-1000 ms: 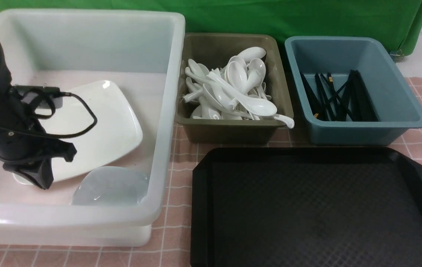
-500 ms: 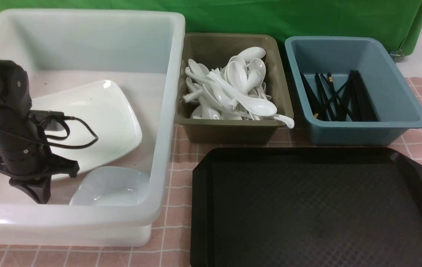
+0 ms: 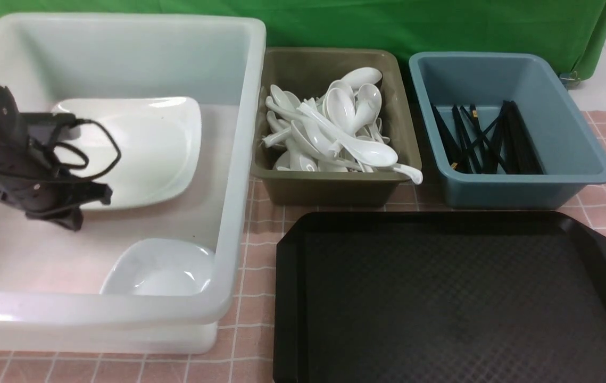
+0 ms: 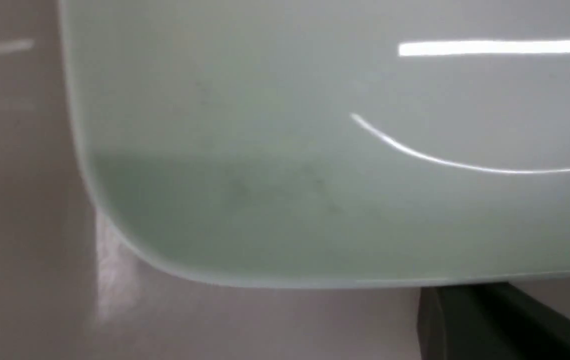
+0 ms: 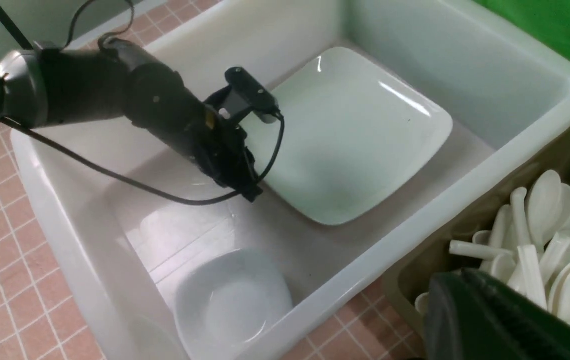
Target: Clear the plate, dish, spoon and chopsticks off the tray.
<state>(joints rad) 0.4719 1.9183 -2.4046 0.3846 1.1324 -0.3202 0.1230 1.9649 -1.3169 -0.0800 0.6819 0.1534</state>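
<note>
The large white plate lies inside the white tub, toward its back. My left gripper is shut, its tips right at the plate's near edge, and it holds nothing. The small dish sits in the tub's front right corner. The black tray is bare. White spoons fill a brown bin, and I cannot single out the task's spoon. Black chopsticks lie in a blue bin. My right gripper is shut and held high, out of the front view.
The brown bin and the blue bin stand side by side behind the tray, to the right of the tub. A pink checked cloth covers the table. A green backdrop hangs at the far edge.
The plate has slid from the tub's front left toward its back and lies flatter. My left gripper has lowered and moved back along with the plate's edge. The dish has stayed put.
</note>
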